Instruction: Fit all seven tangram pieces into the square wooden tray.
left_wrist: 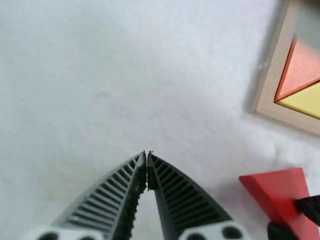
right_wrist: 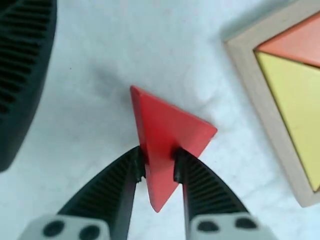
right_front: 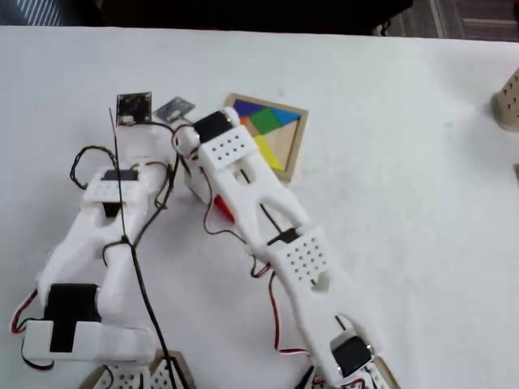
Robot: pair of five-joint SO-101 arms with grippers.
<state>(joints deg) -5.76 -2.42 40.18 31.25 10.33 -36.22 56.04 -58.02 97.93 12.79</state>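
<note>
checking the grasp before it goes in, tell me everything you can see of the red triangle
The red triangle is a flat, thick tangram piece with a smooth, matte painted face and sharp corners; one darker side edge shows. It is outside the wooden tray, apart from its frame, over the white table. The right gripper is shut on it, with one ribbed black finger on each side near one corner. Whether it rests on the table cannot be told.
</note>
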